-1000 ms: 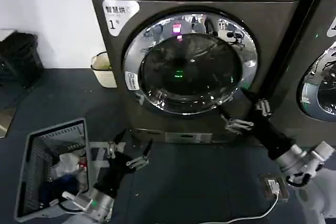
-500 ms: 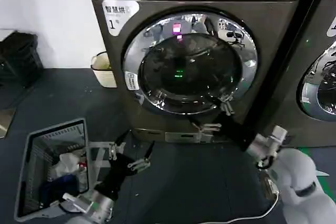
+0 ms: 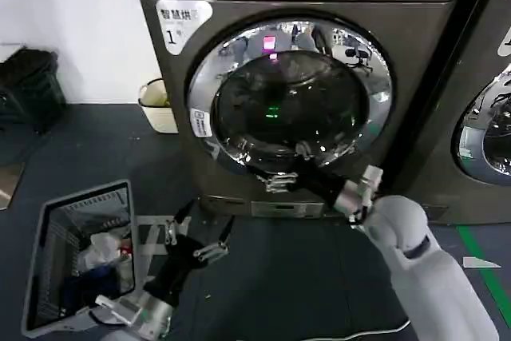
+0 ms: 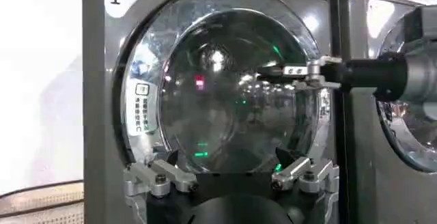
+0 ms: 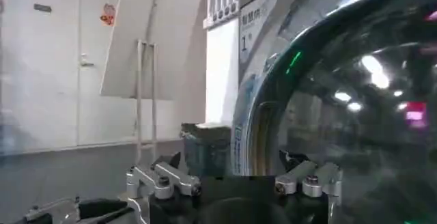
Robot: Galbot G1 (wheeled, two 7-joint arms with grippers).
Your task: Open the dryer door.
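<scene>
Both grippers gape: right gripper (image 3: 289,167) against the dryer door (image 3: 289,93), left gripper (image 3: 197,233) beside a basket (image 3: 48,221).

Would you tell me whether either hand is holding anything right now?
Nothing is held: the right hand is open at the dryer door, the left hand open, low.

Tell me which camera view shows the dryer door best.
The head view: the dryer door shows whole, chrome rim and dark glass, shut. The left wrist view shows most of it close up, cropped below; the right wrist view catches just a glass section.
</scene>
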